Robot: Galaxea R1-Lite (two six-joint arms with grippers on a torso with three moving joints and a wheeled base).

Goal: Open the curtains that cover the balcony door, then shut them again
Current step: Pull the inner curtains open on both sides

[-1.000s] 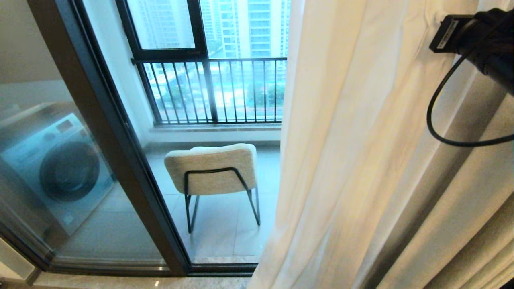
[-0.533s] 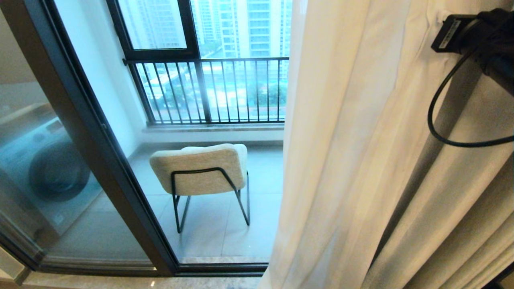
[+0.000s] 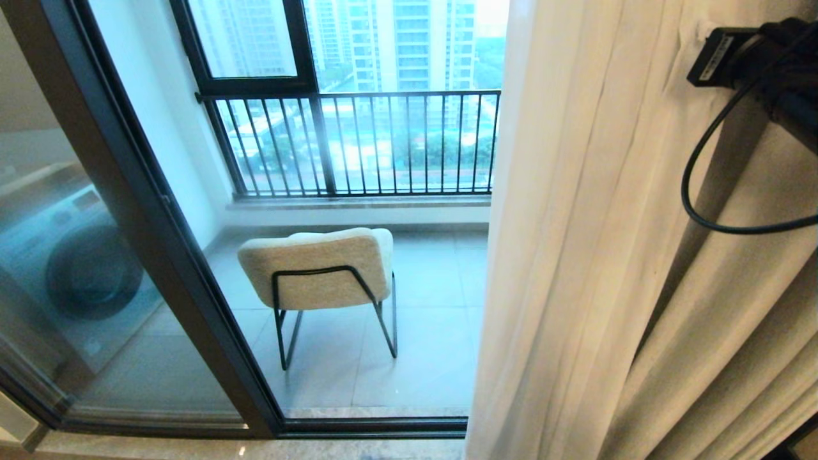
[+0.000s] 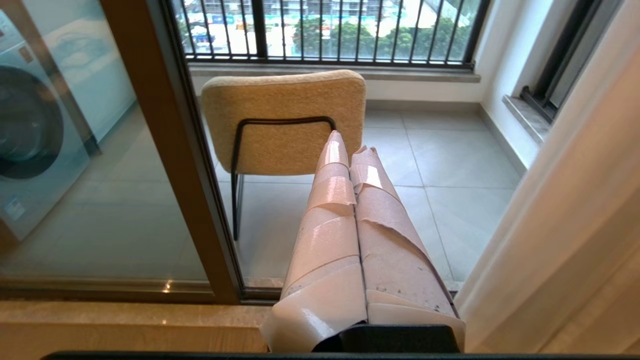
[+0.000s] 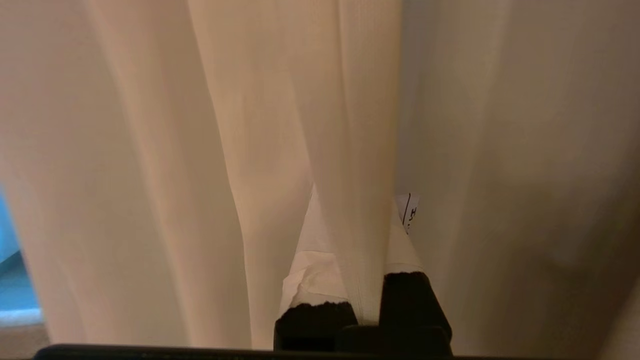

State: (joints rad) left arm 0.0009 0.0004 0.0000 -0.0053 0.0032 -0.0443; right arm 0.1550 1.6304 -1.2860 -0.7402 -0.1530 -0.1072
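beyond the door [image 3: 160,255] lies a tiled balcony with a chair [image 3: 319,268] near 7 o'clock of centre, a railing [image 3: 358,144] at 11 and a washer [image 3: 89,275] at 9, dim behind glass. curtains [image 3: 575,255] hang from 12 down to 5. right arm [image 3: 786,70] reaches in at 2 o'clock, its gripper [image 5: 357,230] mostly hidden in the fabric, jaws pinching a pleat. left gripper [image 4: 350,150] points at the chair, taped fingers [image 4: 330,200] pressed together, holding nothing.

Curtains [image 3: 607,255] bunched at right w/ balcony door [image 3: 160,223] exposed left, chair [image 3: 319,275] beyond the open doorway.
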